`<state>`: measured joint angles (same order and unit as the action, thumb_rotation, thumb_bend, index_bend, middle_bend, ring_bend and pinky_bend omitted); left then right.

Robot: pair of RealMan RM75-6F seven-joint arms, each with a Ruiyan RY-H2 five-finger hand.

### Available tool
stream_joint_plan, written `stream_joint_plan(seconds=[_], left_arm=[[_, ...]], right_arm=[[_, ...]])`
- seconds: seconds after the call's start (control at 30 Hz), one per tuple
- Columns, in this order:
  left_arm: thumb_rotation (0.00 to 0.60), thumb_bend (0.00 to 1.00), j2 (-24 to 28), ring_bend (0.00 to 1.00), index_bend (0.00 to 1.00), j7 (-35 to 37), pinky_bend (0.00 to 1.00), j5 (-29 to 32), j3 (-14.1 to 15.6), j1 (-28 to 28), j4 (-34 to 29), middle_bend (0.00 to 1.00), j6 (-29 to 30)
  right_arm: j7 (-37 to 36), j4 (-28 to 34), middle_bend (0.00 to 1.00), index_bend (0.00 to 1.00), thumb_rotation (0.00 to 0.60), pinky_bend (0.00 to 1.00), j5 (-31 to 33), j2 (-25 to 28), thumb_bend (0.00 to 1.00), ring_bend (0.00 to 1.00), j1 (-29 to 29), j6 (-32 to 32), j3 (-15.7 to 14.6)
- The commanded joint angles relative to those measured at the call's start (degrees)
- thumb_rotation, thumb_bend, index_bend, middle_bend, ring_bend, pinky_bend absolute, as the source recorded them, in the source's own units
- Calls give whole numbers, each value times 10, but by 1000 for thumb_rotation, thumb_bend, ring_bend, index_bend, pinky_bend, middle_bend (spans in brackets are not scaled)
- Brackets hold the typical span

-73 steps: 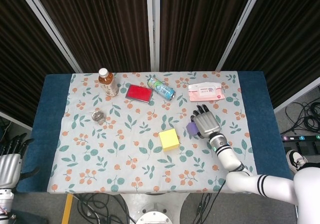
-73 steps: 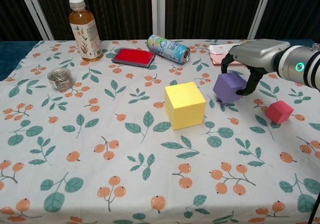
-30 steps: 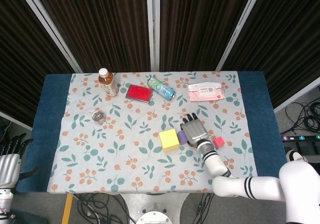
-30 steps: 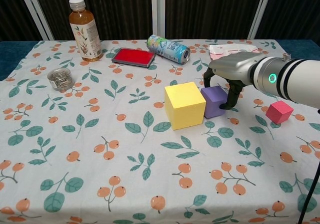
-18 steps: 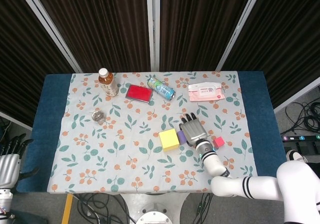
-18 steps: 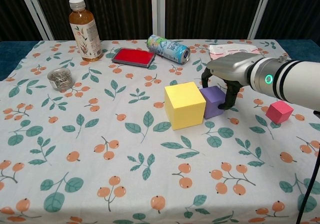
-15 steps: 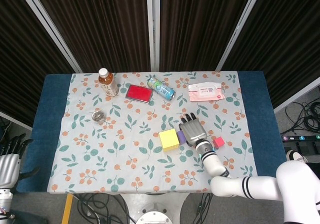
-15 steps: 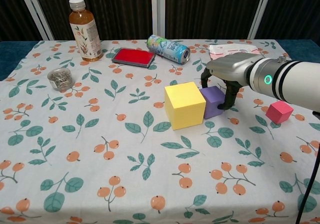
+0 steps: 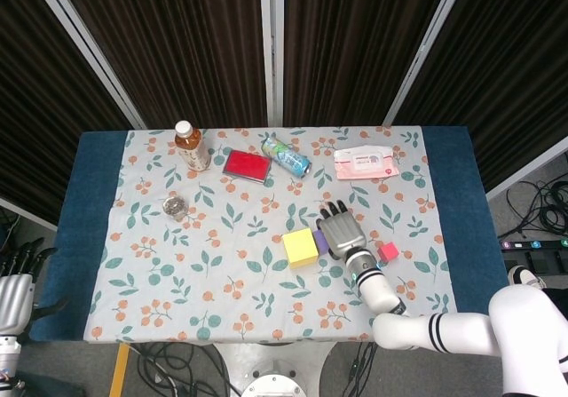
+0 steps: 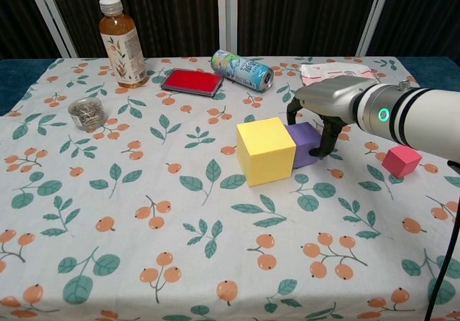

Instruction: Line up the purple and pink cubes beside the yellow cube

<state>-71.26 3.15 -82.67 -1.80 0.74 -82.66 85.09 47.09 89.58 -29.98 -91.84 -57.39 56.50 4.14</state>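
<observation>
My right hand [image 10: 320,113] is curled over the purple cube [image 10: 305,143], letting go of it against the yellow cube [image 10: 265,151]; the pink cube [image 10: 401,160] waits near at my four o'clock.

It looked like a robot lab or test room rather than a home. Dark pleated curtains [image 9: 177,42] on pale metal frames [image 9: 84,46] closed off the back, loose black cables [image 9: 537,210] and a power strip [image 9: 532,244] lay on the grey floor, and a table [image 9: 89,179] with a blue cover under a leaf-and-berry cloth [image 10: 144,192] held scattered test props.
</observation>
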Motion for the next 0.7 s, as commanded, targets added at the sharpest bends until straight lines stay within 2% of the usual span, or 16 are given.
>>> stream_joint_plan(seconds=[0.03,0.43,0.53,0.7], left_arm=[[600,31,-1,93,250,1,127,0,1,-1,1,184,0],[600,30,-4,93,250,7,127,-1,0,-1,8,184,0],[600,30,-3,93,250,7,127,-2,0,0,7,184,-1],[600,31,-2,93,250,5,127,-3,-1,0,3,184,3]], right_arm=[[1,1,135,328,600,0,0,-1,197,0,0,1,0],[0,16,133,291,600,0,0,6,197,0,2,10,2],[-7,32,131,285,600,0,-8,21,197,0,6,16,4],[-36,79,124,276,600,0,-40,75,197,0,28,29,2]])
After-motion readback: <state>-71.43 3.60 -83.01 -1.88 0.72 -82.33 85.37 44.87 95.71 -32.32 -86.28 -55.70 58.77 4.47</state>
